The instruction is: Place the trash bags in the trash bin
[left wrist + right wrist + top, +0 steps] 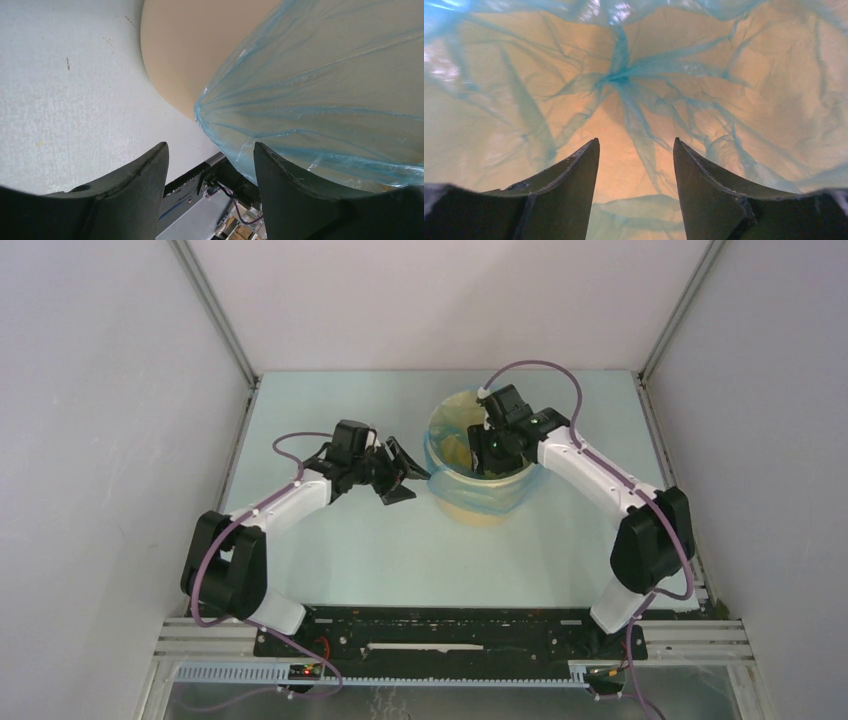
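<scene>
Lining the bin (pixel 478 508) looks like the step in hand. The blue bag (pixel 497 488) is lying inside it, its film spreading over the inner wall and bottom and folding out over the rim on the near and left sides. The bin is standing upright on the table (pixel 400 560), toward the far middle.

The right gripper (pixel 492 443) is reaching down into the bin's mouth with its jaws apart, gripping nothing, the crumpled film just below them. The left gripper (pixel 405 476) is hovering just beside the bin's left side, also parted and empty, with the bag's outer hem close in front of it.

Most of the job seems done. Next, I judge, the left gripper needs to close on that loose hem and draw it down evenly, without tearing the thin film.
</scene>
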`<state>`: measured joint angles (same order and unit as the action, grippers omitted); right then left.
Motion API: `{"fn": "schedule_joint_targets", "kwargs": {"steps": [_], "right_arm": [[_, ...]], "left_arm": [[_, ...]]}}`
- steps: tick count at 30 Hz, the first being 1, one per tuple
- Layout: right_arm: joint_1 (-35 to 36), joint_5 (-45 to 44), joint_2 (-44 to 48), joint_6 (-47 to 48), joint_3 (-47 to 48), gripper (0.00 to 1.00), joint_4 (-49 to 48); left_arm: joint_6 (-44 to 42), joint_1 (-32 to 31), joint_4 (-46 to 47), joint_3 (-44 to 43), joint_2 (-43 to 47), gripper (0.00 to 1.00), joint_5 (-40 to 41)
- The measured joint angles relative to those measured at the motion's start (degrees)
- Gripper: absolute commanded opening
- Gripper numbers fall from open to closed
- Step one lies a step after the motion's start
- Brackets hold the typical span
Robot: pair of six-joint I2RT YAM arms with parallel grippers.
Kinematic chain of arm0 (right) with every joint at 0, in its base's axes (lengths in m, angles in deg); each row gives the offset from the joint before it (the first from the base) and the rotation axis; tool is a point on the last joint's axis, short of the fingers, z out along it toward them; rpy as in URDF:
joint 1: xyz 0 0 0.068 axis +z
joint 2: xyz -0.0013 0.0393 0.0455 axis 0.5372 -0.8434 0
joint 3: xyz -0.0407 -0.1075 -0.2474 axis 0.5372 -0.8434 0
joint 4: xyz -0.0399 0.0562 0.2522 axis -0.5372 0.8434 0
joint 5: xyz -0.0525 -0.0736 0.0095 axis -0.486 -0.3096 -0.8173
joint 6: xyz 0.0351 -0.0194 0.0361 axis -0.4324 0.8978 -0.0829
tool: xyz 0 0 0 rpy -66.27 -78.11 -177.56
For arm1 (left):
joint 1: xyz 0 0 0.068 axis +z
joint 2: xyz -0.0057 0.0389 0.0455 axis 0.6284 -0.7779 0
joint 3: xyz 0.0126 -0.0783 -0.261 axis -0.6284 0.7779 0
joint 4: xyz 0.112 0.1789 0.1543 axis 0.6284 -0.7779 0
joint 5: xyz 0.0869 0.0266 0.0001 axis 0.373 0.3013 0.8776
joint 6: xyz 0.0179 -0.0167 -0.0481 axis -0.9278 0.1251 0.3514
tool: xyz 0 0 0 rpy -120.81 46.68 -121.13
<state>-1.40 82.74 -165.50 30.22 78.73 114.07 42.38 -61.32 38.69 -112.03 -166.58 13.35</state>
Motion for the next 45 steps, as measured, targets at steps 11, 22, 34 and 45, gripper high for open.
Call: {"fn": "schedule_joint_targets", "kwargs": {"steps": [11, 22, 34, 45], "right_arm": [[1.3, 0.3, -11.5, -0.8, -5.9, 0.68, -10.8], [0.8, 1.5, -14.3, -1.0, -12.8, 0.71, -23.4], [0.4, 4.2, -12.4, -2.9, -12.5, 0.74, -20.1], [0.4, 5.0, -3.0, -5.6, -8.0, 0.70, -12.0]], "left_arm": [[0.5, -1.0, 0.0, -0.1, 0.0, 0.64, 0.0], [0.5, -1.7, -0.1, -2.5, -0.3, 0.64, 0.3], [-0.5, -1.9, -1.0, -2.6, -0.4, 0.64, 1.0], [-1.2, -1.9, -1.7, -2.6, -0.3, 0.67, 1.8]]}}
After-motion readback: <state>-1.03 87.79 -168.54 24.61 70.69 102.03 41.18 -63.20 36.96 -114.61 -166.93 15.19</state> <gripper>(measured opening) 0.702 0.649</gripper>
